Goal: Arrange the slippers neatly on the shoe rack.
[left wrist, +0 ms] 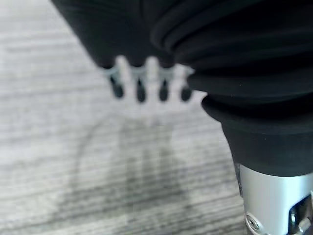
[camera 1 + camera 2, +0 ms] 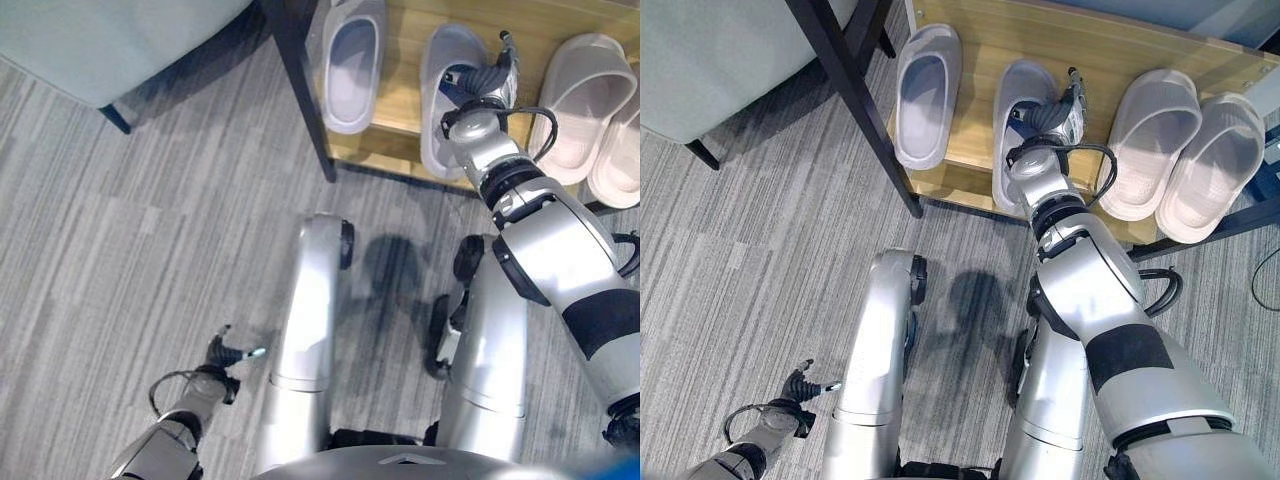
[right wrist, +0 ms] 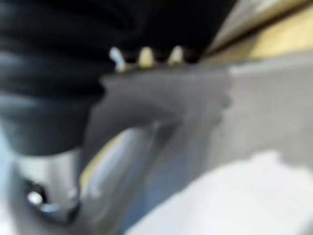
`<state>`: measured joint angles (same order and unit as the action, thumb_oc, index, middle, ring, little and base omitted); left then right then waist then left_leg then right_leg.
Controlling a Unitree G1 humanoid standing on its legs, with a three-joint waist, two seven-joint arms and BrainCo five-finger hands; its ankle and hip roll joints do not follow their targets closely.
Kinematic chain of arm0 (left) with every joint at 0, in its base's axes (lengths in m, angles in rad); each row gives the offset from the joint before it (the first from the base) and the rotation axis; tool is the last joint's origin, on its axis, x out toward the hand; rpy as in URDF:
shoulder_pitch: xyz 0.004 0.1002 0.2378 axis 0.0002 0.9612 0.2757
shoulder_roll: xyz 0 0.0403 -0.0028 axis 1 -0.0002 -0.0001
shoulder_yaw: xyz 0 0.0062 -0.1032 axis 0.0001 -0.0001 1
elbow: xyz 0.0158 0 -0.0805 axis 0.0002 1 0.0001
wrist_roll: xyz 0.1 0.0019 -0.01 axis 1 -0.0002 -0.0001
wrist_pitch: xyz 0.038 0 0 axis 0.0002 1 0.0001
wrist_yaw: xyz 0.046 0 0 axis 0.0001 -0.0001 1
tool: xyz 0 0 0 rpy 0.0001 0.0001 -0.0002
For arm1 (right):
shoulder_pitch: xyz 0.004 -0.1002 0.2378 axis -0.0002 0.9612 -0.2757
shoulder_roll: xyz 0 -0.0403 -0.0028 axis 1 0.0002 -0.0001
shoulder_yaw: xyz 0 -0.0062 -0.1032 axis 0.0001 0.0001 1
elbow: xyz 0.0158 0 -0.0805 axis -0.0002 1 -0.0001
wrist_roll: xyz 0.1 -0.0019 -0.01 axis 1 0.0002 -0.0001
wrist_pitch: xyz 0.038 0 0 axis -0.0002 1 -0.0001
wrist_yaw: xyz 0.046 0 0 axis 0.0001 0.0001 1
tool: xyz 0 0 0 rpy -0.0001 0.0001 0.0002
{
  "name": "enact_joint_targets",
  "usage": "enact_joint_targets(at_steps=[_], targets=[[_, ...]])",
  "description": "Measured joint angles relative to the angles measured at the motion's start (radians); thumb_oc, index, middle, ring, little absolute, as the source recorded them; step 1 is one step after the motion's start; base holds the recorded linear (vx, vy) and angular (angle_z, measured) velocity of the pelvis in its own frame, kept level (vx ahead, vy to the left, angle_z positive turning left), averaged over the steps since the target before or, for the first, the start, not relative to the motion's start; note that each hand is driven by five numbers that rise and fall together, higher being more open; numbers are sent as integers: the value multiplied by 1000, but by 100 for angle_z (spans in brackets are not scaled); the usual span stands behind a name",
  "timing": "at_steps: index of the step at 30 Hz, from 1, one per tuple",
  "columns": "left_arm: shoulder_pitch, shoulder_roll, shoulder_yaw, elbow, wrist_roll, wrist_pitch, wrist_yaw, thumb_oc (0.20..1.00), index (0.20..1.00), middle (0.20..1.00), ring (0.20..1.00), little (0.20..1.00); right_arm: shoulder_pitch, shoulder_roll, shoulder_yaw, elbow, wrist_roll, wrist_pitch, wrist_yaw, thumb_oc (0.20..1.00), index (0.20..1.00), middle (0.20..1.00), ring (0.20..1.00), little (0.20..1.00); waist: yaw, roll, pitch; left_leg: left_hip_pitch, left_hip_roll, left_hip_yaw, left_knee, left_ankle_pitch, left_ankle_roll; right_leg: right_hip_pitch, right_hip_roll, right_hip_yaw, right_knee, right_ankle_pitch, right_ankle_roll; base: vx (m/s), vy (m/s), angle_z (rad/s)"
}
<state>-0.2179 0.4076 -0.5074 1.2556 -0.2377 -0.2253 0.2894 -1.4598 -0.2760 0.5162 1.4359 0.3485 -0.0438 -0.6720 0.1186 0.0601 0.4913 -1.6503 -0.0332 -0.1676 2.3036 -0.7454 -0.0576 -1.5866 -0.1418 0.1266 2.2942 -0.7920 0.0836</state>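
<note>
1. Four slippers are seen on the wooden shelf of the shoe rack (image 2: 1110, 45): a grey pair to the robot's left and a pale pink pair to its right.
2. The far-left grey slipper (image 2: 925, 95) lies apart from its mate, with bare shelf between them, just beside the rack's black leg (image 2: 855, 95).
3. The second grey slipper (image 2: 1018, 130) lies with its heel end at the shelf's front edge.
4. The right hand (image 2: 1055, 112) is astride the second grey slipper's right side, thumb in its foot opening and fingers outside. In the right wrist view the fingers (image 3: 145, 56) meet the grey side, but whether they are curled round it cannot be told.
5. The two pink slippers (image 2: 1185, 150) lie side by side, touching, heels toward the front edge.
6. The left hand (image 2: 800, 385) hangs low over the grey carpet (image 2: 760, 250), well apart from the rack. Its fingers (image 1: 141, 90) are straight and hold nothing.
</note>
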Motion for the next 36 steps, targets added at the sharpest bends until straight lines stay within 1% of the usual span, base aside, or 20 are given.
enact_joint_targets(at_steps=[3,6,9,12,18,20,21,22,24,25,26,30,36], targets=[[0,0,-9,5,26,0,1,1000,1000,1000,1000,1000,0,-3,-1,0,34,-20,0,1000,1000,1000,1000,1000,6,0,0,0,-1,1,0,0,0,-1,0,2,2,-1,0,0,0,0],[1,0,-9,7,51,0,3,1000,1000,1000,1000,1000,0,-2,-2,-11,100,-54,1,1000,1000,1000,1000,1000,10,0,0,0,-1,5,0,0,0,-3,0,6,6,-2,-2,0,0,0],[-3,-4,-9,28,79,-2,21,1000,1000,1000,1000,1000,0,-2,-8,-45,113,-62,1,1000,1000,1000,1000,1000,7,0,0,0,-1,7,0,0,0,-3,-1,7,6,-4,-1,0,0,0],[-5,-5,-10,44,133,4,48,1000,1000,1000,1000,1000,0,-12,-8,-80,120,-91,1,1000,1000,1000,1000,1000,4,0,0,0,-1,11,0,0,0,-5,-1,13,10,-5,-1,0,0,0],[-5,-5,-20,45,151,5,72,1000,1000,1000,1000,1000,0,-21,-7,-79,117,-96,-5,1000,1000,1000,1000,1000,5,0,0,0,-1,16,1,0,0,-5,-2,17,11,-6,0,0,0,0],[-6,-5,-32,45,151,4,79,1000,1000,1000,1000,1000,-1,-23,6,-67,92,-94,-9,1000,1000,1000,1000,1000,6,0,0,0,-1,17,1,0,0,-5,-2,19,12,-6,0,0,0,0],[-6,-5,-32,45,151,4,79,1000,1000,1000,1000,1000,-1,-23,12,-58,74,-87,-10,1000,1000,1000,1000,1000,7,0,0,0,-1,17,1,0,0,-6,-2,19,12,-6,0,0,0,0],[-6,-5,-32,45,152,4,79,1000,1000,1000,1000,1000,-8,-23,54,-29,37,-73,-10,1000,1000,1000,1000,1000,7,0,0,1,-2,18,1,0,0,-6,-3,21,13,-6,0,0,0,0],[-6,-5,-32,45,152,5,79,1000,1000,1000,1000,1000,-15,-22,138,22,-88,-18,-6,1000,1000,1000,1000,1000,8,0,0,2,-2,19,1,0,0,-6,-3,22,14,-7,0,0,0,0],[-6,-5,-33,45,152,6,79,1000,1000,1000,1000,1000,-15,-19,157,36,-141,4,-4,1000,1000,1000,1000,1000,7,0,0,1,-2,19,1,0,0,-6,-2,22,14,-7,0,0,0,0],[-6,-5,-33,45,153,7,79,1000,1000,1000,1000,1000,-15,-17,160,36,-182,25,0,1000,1000,1000,1000,1000,6,0,0,1,-2,19,1,0,0,-6,-3,22,14,-7,0,0,0,0],[-7,-7,-34,46,155,18,77,1000,1000,1000,1000,1000,-16,-19,179,40,-294,64,1,1000,1000,1000,1000,1000,5,0,0,1,-3,20,2,0,0,-6,-3,22,14,-7,0,0,0,0],[-7,-7,-41,47,191,23,77,1000,1000,1000,1000,1000,-15,-26,175,21,-395,88,-15,1000,1000,1000,1000,1000,4,-1,0,0,-3,19,3,0,0,-6,-3,22,15,-7,0,0,0,0]])
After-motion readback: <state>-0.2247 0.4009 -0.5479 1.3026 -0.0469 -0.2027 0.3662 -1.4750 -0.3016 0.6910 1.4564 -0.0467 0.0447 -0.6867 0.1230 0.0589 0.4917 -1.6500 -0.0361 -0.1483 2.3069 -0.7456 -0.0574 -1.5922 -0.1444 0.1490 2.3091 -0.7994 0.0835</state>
